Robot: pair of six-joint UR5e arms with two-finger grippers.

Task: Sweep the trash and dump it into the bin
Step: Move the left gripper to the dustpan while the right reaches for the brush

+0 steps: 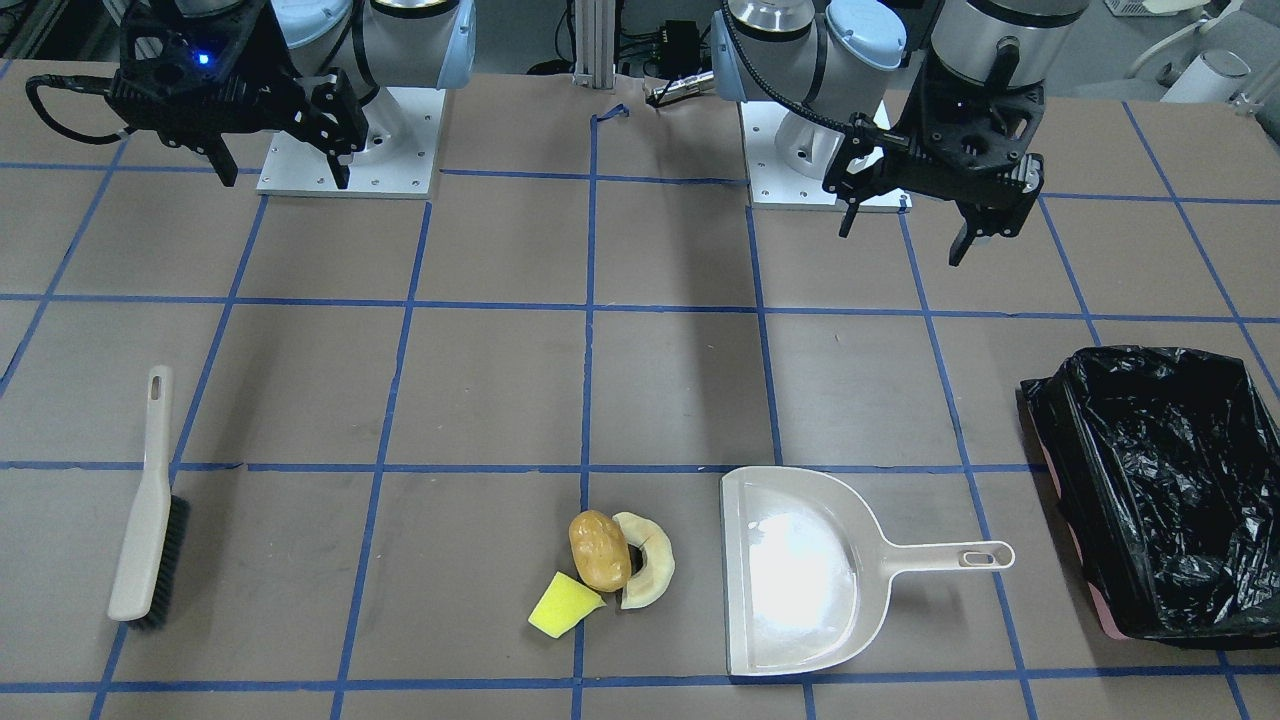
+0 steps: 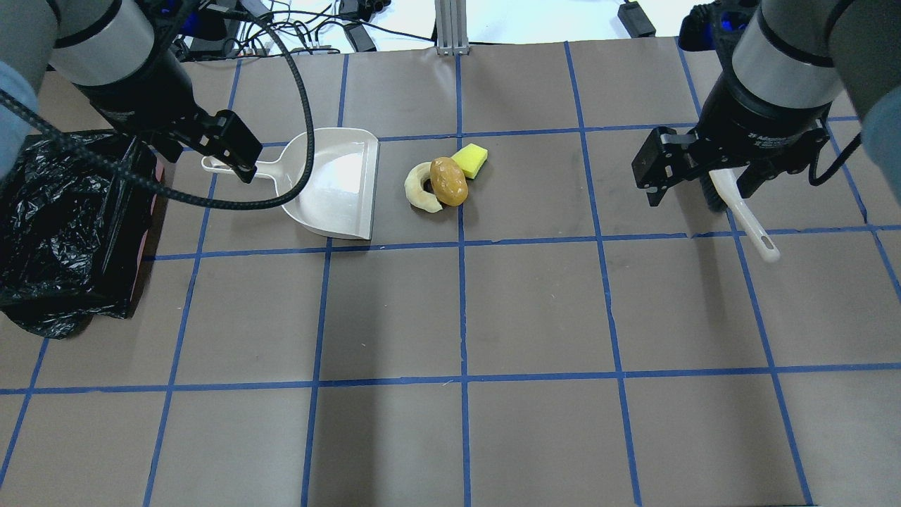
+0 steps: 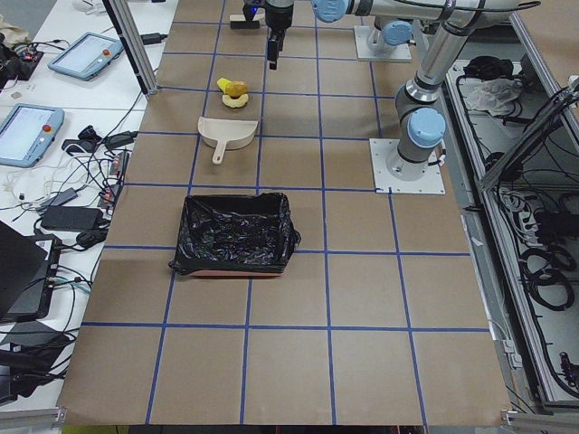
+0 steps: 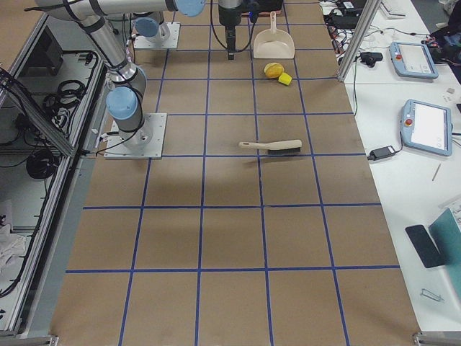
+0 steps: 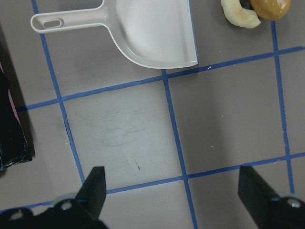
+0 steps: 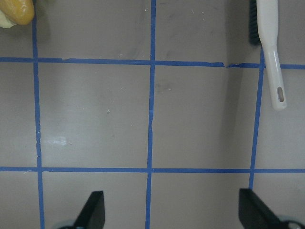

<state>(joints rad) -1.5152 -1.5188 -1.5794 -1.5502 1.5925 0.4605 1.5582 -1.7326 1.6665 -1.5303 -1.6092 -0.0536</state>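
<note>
Both tools are empty: the left gripper (image 1: 905, 232) and the right gripper (image 1: 282, 170) hang above the table (image 1: 680, 380) with jaws wide apart and nothing between them. Nearest the left gripper is the cream dustpan (image 1: 790, 570). Its slim handle (image 1: 940, 556) lies just ahead of the fingers and points toward the bin (image 1: 1060, 440), out on that gripper's outer side. Past the dustpan's open lip, toward the right gripper, lies the trash, bunched and touching: the brown lump (image 1: 600, 550) leans on the curved cream slice (image 1: 652, 575), with the yellow sponge wedge (image 1: 560, 606) on the lump's far side from the dustpan. Nearest the right gripper is the brush (image 1: 150, 510), handle end toward it, bristles beyond. We judge the trash light. The lump looks rounded and likely to roll and the sponge soft, so we'd sweep, not pinch. We'd take hold mid-handle on brush and dustpan; the plastic looks stiff and smooth and may twist in the jaws. The bin's bag looks thin and crinkly.
</note>
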